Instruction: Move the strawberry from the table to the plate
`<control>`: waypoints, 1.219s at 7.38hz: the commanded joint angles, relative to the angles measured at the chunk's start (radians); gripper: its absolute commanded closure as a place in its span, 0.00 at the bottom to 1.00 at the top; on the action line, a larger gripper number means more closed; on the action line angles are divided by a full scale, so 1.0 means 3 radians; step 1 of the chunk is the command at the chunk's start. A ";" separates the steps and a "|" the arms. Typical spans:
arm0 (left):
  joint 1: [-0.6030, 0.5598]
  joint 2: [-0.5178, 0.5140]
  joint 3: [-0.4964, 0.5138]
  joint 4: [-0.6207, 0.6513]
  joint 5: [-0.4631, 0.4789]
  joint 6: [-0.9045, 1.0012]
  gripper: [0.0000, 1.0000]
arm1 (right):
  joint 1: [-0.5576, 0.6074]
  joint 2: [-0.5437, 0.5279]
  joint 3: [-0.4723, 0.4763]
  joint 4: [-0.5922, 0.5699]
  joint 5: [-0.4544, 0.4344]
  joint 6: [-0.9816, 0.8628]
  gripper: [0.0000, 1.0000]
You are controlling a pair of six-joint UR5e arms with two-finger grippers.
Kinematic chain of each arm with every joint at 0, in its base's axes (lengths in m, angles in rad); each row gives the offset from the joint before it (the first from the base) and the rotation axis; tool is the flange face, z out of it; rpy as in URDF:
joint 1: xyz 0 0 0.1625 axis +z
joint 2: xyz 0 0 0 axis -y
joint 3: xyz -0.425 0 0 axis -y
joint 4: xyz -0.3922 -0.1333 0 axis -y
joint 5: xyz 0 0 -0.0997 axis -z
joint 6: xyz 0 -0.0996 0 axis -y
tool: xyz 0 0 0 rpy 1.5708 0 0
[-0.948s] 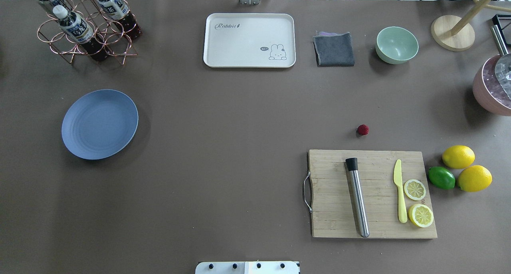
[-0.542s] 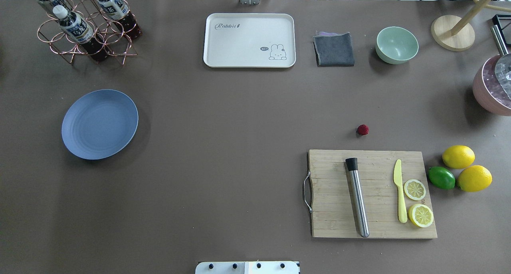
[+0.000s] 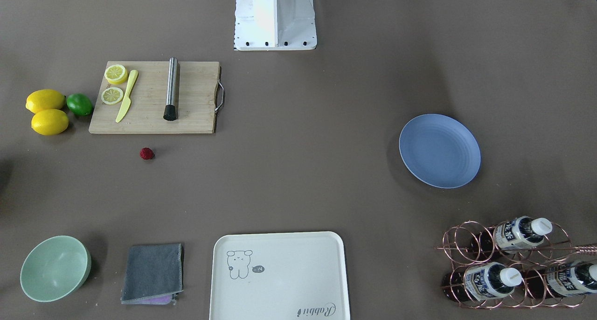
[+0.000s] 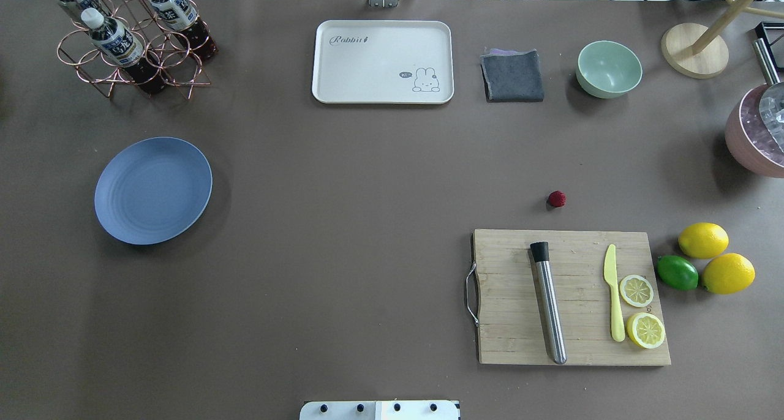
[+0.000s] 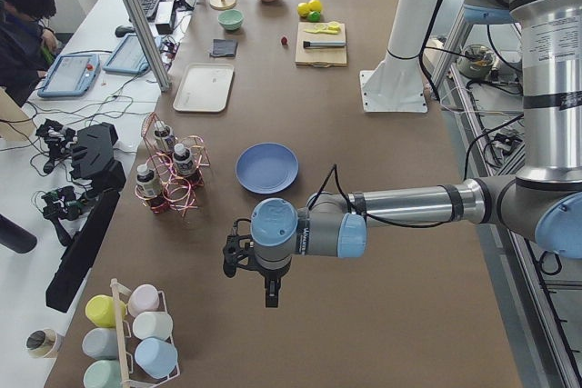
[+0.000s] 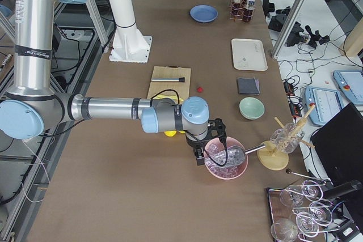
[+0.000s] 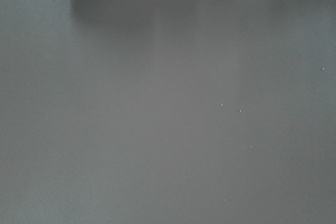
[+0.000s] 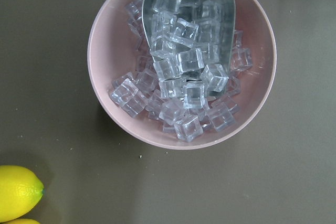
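Observation:
The strawberry (image 4: pixel 556 199) is a tiny dark-red berry lying on the brown table (image 4: pixel 367 181), just beyond the far edge of the cutting board (image 4: pixel 514 297); it also shows in the front view (image 3: pixel 146 153). Far to its left rests the round blue plate (image 4: pixel 153 190), with nothing on it. No gripper appears overhead. The left gripper (image 5: pixel 271 295) hangs over bare table near the plate (image 5: pixel 266 167). The right gripper (image 6: pixel 198 157) hovers by a pink bowl of ice (image 6: pixel 226 160). I cannot tell whether either is open or shut.
The board carries a steel muddler (image 4: pixel 548 303), a yellow knife (image 4: pixel 612 291) and lemon slices. Two lemons (image 4: pixel 704 240) and a lime (image 4: pixel 677 272) lie to its right. At the back stand a bottle rack (image 4: pixel 131 40), cream tray (image 4: pixel 383 62), grey cloth (image 4: pixel 512 76) and mint bowl (image 4: pixel 609 68).

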 commanded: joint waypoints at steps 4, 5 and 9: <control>-0.0002 -0.0005 -0.0099 0.0002 0.0047 -0.0016 0.02 | 0.0000 -0.0012 -0.0002 0.0000 0.0005 -0.0005 0.00; -0.0002 -0.0015 -0.0099 0.0012 0.0047 -0.0016 0.02 | 0.0000 -0.0012 -0.0002 0.0000 0.0005 0.0000 0.00; -0.0002 -0.0025 -0.0099 -0.0155 0.0072 0.0004 0.02 | 0.0000 -0.0017 -0.0002 0.0000 0.0005 0.0005 0.00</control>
